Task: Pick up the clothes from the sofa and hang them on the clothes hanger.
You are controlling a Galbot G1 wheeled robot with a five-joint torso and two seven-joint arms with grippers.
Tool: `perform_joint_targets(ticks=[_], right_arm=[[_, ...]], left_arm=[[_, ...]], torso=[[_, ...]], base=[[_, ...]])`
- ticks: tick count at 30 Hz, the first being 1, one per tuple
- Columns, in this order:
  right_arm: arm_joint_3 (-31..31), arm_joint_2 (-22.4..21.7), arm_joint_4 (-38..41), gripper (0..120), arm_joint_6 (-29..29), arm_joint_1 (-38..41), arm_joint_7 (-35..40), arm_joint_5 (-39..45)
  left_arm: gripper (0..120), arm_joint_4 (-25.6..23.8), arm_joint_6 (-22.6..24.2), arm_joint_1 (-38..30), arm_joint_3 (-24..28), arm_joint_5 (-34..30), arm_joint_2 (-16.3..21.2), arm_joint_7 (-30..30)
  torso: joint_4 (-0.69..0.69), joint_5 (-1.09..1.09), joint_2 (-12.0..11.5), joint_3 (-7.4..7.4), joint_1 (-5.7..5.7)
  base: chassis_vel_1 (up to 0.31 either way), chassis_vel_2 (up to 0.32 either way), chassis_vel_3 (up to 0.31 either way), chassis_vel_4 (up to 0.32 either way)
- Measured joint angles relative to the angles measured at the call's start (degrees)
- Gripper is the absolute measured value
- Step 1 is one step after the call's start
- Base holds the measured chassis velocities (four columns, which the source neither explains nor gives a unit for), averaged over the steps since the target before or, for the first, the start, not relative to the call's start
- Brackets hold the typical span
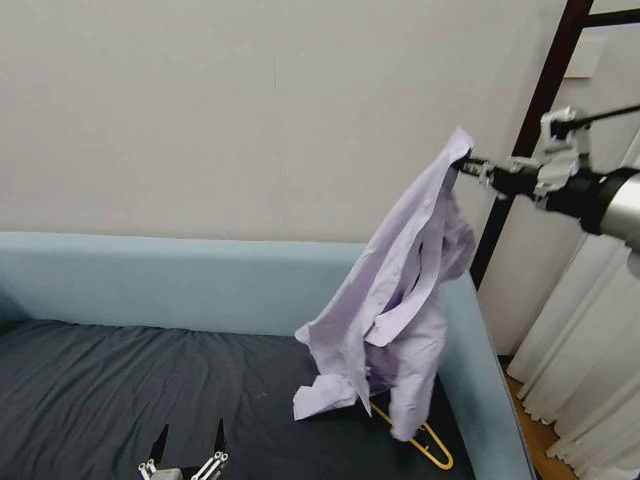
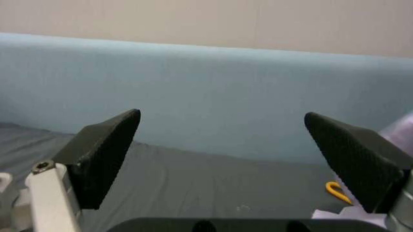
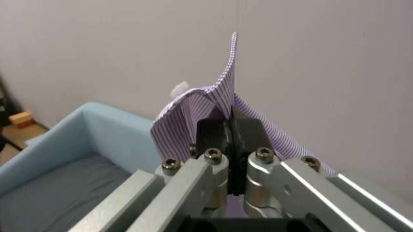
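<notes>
- Left gripper [image 1: 190,432]: spread wide, idle, low over sofa [image 1: 150,285] seat.
- Right gripper [image 1: 464,160]: raised, pinching shirt [image 1: 400,300] collar.
- Shirt: dangling, hem brushing seat, partly covering yellow hanger [image 1: 437,452].
- Advice: lift hem clear, grip firm.

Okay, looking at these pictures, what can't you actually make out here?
Most of the hanger: head view, the shirt covers all but a yellow end on the sofa.
Lower half of the shirt: right wrist view, blocked by the right gripper clamped on it.
Arm behind the left gripper: head view, cut off by the bottom edge.
</notes>
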Motion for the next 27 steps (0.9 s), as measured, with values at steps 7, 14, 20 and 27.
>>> perform_joint_targets(ticks=[7,14,20,27], right_arm=[[-8.17,4.91,2.09,0,1.08,-0.28,-1.57,-5.44],[-25.82,19.38,-6.74,0,0.22,-5.01,-2.60,-22.94],[-34.82,32.33,-16.61,0,-0.41,-6.52,-3.38,-32.51],[-42.47,46.27,-39.12,0,2.72,-10.01,-10.10,-51.31]], left_arm=[[100,0.48,0.16,-0.08,0.01,-0.06,-0.22,-0.13],[100,1.58,-0.01,0.00,0.03,-0.06,-0.54,-0.23],[100,2.81,0.01,-0.28,0.01,-0.06,-0.97,-0.27],[100,4.51,-0.04,-1.31,0.32,-0.20,-1.87,-0.35]], torso=[[0.00,-0.02,0.00,0.00,0.00],[0.02,-0.01,-0.01,0.01,0.01],[0.02,-0.03,-0.01,0.01,0.01],[0.00,-0.03,-0.01,0.01,0.01]], base=[[0.000,0.000,0.000,0.000],[0.000,0.000,0.000,0.000],[0.000,0.000,0.000,0.000],[0.000,0.000,0.000,0.000]])
